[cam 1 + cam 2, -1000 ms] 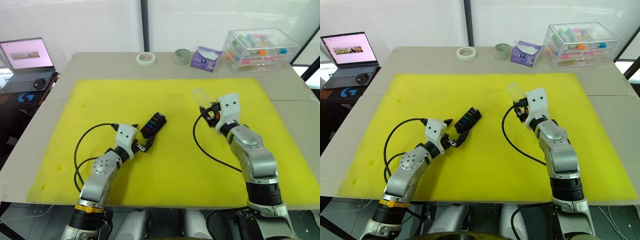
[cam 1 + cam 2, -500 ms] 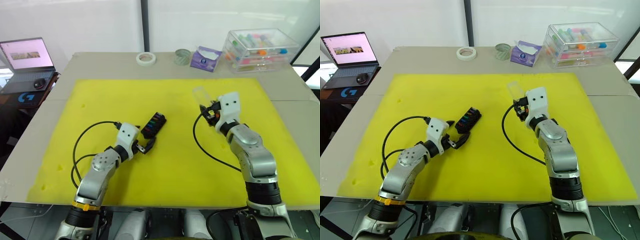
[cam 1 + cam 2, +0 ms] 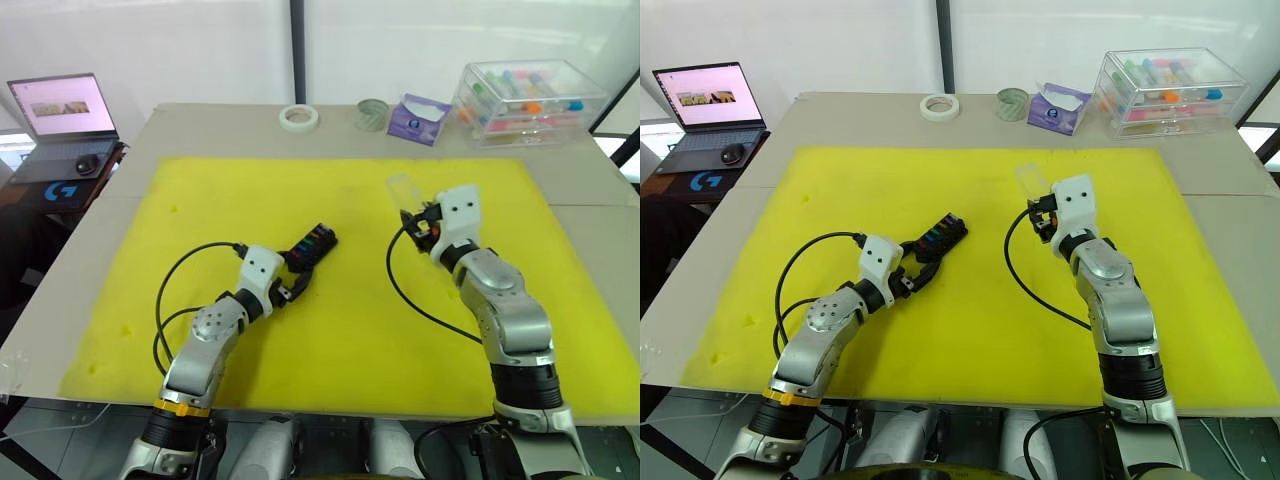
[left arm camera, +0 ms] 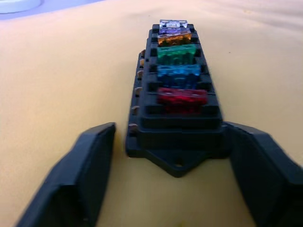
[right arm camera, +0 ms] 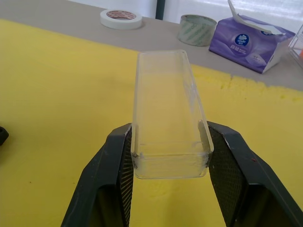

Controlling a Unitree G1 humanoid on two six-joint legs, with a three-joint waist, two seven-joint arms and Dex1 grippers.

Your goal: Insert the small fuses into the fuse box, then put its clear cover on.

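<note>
Pointing lengthwise away from your wide-open left gripper (image 4: pixel 171 175), the black slotted plastic fuse box (image 4: pixel 176 101) sits between its fingers, while your right gripper (image 5: pixel 170 156) clamps the clear rectangular plastic cover (image 5: pixel 168 111).

Bright, even daylight comes from the white windows behind the table (image 3: pixel 120 200), with only soft, faint shadows. The left wrist view is blurred: the black fingers (image 4: pixel 85 170) up close and the fuses (image 4: pixel 180 71) beyond them are soft. The right wrist view is sharper.
</note>
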